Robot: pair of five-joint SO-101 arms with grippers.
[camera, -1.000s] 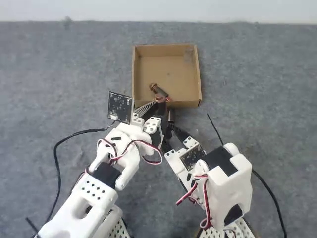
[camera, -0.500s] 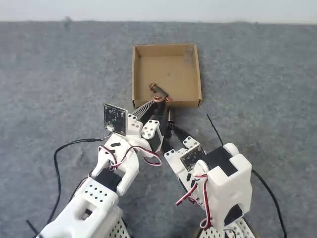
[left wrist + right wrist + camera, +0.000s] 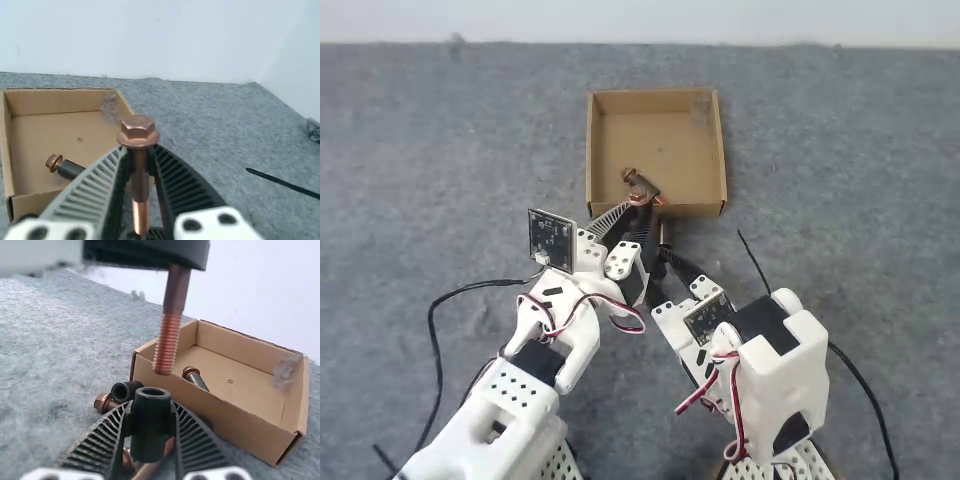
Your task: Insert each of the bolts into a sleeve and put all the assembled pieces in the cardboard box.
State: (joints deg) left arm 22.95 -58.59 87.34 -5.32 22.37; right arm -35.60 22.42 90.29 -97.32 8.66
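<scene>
A copper-coloured bolt (image 3: 139, 172), its threaded end a brighter orange, shows between the black, ridge-patterned fingers (image 3: 97, 190) of the left gripper (image 3: 140, 152). The right gripper (image 3: 150, 407), likewise black and ridged with white fittings, frames a matt black sleeve (image 3: 150, 427). At twelve o'clock in the high view, the plain brown cardboard box (image 3: 665, 135) holds a piece (image 3: 640, 187) of copper and black. The table (image 3: 840, 150) is mottled grey. The left arm (image 3: 555, 345) and right arm (image 3: 780, 370) are white, looped with red, white and black wires (image 3: 620, 318).
</scene>
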